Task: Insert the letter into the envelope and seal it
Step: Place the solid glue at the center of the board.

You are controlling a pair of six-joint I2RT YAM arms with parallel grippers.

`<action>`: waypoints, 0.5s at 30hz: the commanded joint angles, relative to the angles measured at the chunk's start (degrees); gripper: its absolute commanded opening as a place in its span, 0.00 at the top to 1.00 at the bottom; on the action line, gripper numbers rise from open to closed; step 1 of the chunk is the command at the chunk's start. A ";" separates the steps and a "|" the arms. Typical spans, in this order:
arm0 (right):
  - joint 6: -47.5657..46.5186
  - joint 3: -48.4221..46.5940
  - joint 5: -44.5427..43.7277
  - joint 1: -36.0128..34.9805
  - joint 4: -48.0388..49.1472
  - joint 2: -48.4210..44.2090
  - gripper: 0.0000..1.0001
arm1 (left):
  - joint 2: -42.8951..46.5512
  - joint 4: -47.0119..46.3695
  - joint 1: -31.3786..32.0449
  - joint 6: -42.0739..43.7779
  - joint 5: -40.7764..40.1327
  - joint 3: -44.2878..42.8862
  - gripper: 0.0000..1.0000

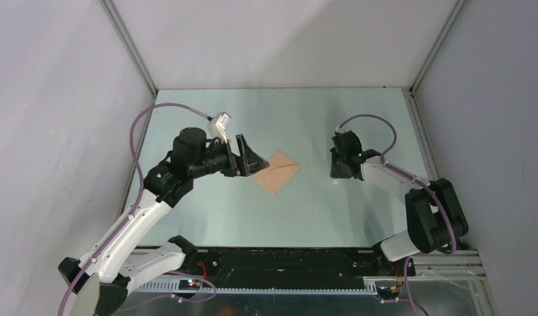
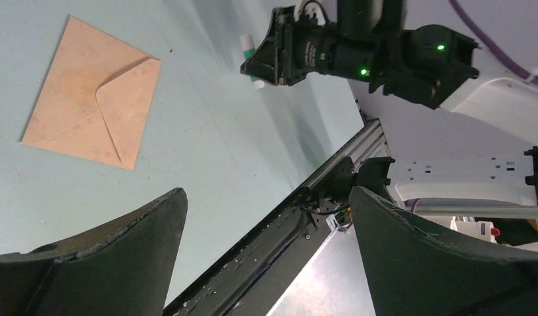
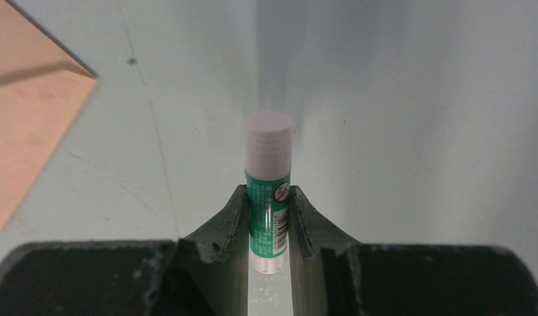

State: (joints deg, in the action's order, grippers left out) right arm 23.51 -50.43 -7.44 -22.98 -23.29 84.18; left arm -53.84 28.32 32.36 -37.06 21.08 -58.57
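Evidently you are at the sealing step: your right gripper [image 3: 269, 217] is clamped on a green-labelled glue stick [image 3: 269, 171], held roughly level over bare worktop [image 1: 332, 112] towards the right side, with its white ribbed cap on. Your left gripper [image 1: 249, 161] has its jaws spread wide and grips nothing; it hangs just left of the envelope [image 1: 276, 171], and the left wrist view shows its fingers clear of the paper. The envelope lies flat near the middle of the worktop, a little left of centre, turned diamond-wise to the worktop's edges. It is tan kraft paper, faintly mottled, and its pointed flap is folded down over the back, though you cannot tell from here whether it is stuck. The letter shows in none of the views as a separate sheet; it is probably inside already, but that is only a guess. The next move likely calls for opening your right gripper and letting the glue stick go on the worktop where it is.
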 commanded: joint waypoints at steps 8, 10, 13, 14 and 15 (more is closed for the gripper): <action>1.26 5.54 0.52 0.13 9.11 3.27 0.83 | -1.36 -0.98 -0.24 0.43 1.80 -0.07 0.00; 1.54 6.07 0.95 0.14 9.82 3.39 0.73 | -1.95 -1.17 -0.25 0.21 2.91 -0.08 0.00; 1.97 6.40 1.02 0.07 10.09 3.10 0.65 | -2.54 -2.12 -0.15 -0.20 4.03 0.29 0.00; 2.04 6.44 0.98 0.09 10.10 2.98 0.61 | -2.61 -2.30 -0.18 -0.23 4.45 0.47 0.00; 2.13 6.46 0.96 0.07 10.06 2.95 0.59 | -2.76 -2.39 -0.19 -0.22 4.60 0.51 0.00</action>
State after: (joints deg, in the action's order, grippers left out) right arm 24.67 -44.23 -6.20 -23.00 -16.14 87.31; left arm -56.51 28.29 32.34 -37.12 23.20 -58.54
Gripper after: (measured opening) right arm 0.363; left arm 0.996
